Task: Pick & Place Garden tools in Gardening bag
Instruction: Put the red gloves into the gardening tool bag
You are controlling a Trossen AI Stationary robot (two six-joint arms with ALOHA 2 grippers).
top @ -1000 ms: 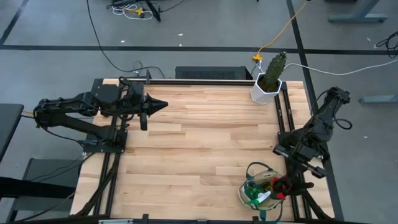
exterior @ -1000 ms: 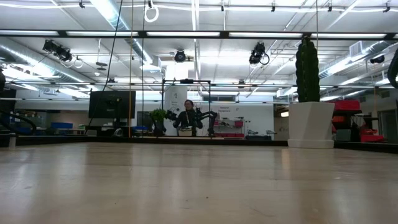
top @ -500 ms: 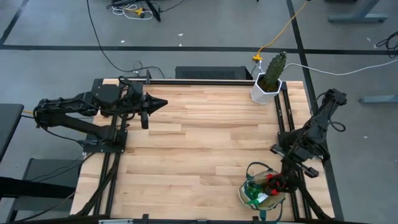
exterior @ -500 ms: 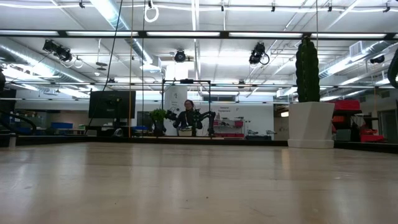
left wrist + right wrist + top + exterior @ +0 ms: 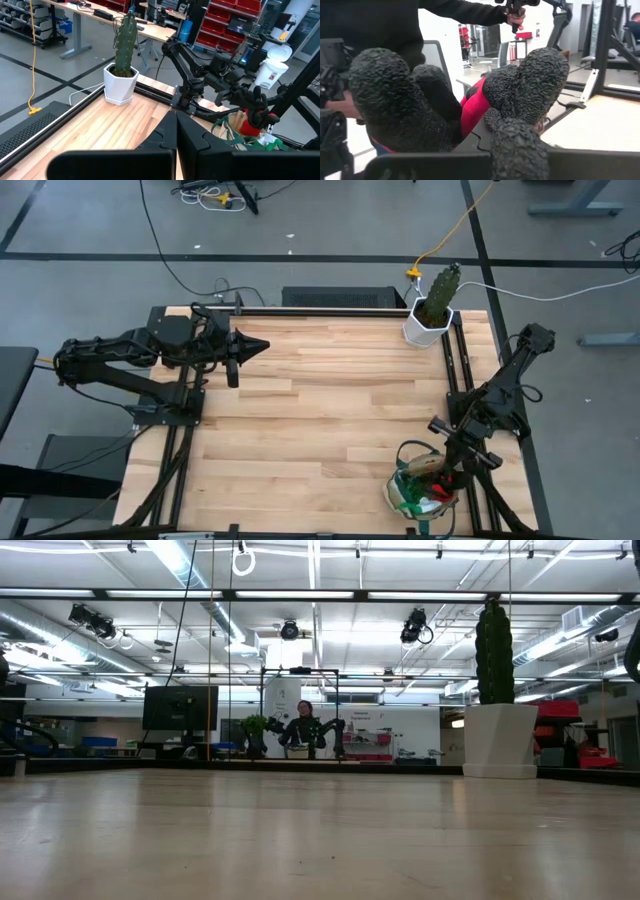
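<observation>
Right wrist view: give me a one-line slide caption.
Right tool shut on the red-and-black gloves, fingertips filling the frame.

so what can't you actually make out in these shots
- Bag contents: in the high view the right gripper and red-and-black gloves cover the gardening bag; the tools inside are too small to name.
- Right gripper's grip: in the right wrist view the gloves fill the picture, hiding the fingers.
- Low view: no bag appears, only parts of the arms at the edges and the cactus in its white pot.
- Left gripper: parked at the table's far left.

cactus (image 5: 442, 283) in white pot (image 5: 422, 327), table (image 5: 300, 430)
</observation>
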